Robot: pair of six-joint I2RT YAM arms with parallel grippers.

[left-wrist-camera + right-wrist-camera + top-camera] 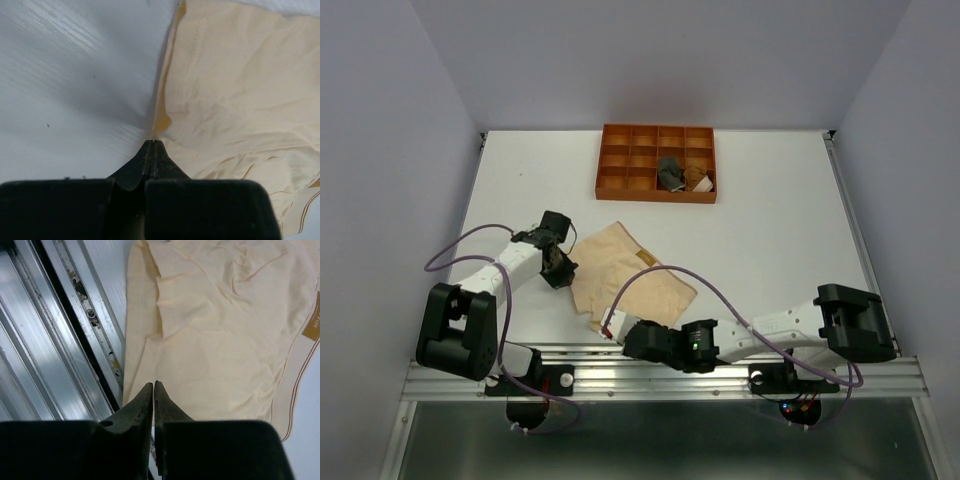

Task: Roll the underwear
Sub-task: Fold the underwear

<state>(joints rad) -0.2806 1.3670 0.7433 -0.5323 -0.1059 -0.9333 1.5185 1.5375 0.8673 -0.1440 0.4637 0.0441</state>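
Observation:
The pale peach underwear (pixel 625 275) lies spread on the white table, with its cream waistband and small label (pixel 312 322) at one side. My left gripper (pixel 563 268) is at its left edge, jaws shut, and the fabric edge (pixel 165 120) tents up to the tips (pixel 153 142). My right gripper (pixel 611 325) is shut, its tips (pixel 153 384) over the near corner of the fabric (pixel 215 330); I see no cloth between them. The dark grey-black underwear (pixel 670 174) and the rust-brown one (pixel 699 181) sit in compartments of the tray.
The orange-brown grid tray (pixel 620 165) stands at the back centre of the table. The metal rail (pixel 60 340) along the table's near edge runs just to the near side of my right gripper. Purple cables (pixel 660 270) loop over the underwear.

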